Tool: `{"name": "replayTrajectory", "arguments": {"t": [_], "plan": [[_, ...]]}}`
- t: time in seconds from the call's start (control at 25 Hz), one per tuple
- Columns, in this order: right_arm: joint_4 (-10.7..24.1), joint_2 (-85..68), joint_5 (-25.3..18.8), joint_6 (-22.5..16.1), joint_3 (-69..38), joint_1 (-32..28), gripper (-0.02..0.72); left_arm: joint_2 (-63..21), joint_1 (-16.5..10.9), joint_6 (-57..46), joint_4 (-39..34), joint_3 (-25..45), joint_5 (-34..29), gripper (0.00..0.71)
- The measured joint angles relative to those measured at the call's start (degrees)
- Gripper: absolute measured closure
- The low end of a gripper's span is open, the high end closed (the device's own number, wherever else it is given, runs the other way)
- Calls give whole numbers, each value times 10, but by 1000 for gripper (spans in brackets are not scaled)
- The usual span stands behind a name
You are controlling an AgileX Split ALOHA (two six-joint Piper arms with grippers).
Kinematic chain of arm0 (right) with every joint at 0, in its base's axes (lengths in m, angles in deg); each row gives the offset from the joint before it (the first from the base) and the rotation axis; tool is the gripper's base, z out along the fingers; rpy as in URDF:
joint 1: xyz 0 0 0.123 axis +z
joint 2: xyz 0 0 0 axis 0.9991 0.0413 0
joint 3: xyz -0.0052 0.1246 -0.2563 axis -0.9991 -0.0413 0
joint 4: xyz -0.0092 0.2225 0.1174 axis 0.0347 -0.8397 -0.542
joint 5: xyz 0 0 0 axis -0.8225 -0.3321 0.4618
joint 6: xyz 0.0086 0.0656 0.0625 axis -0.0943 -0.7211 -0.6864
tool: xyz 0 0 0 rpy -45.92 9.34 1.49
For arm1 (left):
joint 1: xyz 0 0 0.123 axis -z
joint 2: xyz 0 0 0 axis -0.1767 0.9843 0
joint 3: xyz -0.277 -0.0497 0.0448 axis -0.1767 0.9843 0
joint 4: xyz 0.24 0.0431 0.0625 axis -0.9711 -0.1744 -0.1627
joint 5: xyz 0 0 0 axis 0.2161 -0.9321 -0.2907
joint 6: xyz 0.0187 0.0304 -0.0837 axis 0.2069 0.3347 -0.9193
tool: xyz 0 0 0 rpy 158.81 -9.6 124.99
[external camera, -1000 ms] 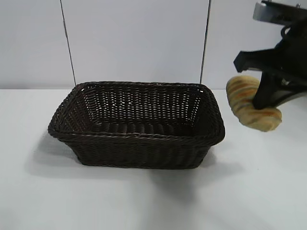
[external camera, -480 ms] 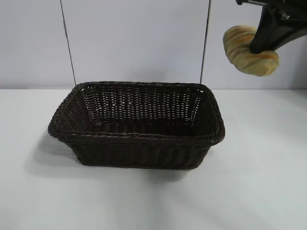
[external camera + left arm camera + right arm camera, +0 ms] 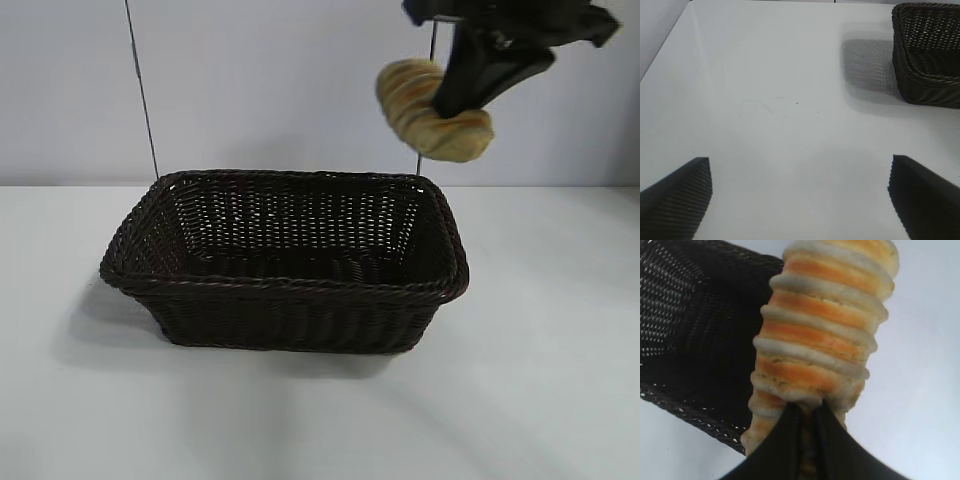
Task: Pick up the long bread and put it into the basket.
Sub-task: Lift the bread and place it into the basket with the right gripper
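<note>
Carried leftward since a second ago: long bread [image 3: 432, 122], now high over the far right corner of the basket [image 3: 285, 262]. Nearer, left gripper [image 3: 800, 197] parked, fingers spread wide over bare table [image 3: 770, 100]. Farther, right gripper [image 3: 470, 95] pinching the loaf tight. Best to bring it farther over the basket's middle, then lower before letting go.

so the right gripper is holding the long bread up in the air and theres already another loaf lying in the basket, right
Not quite. The right gripper does hold the long bread in the air, above the right end of the basket, but the exterior view shows nothing lying in the basket.
</note>
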Motion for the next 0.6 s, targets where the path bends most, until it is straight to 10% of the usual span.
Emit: {"name": "replayTrajectory", "arguments": {"t": [0.16,0.6], "plan": [[0,58,44,69,7,8,661,0,0,0,0,0,0,19],[2,116,76,79,8,8,544,0,0,0,0,0,0,19]]}}
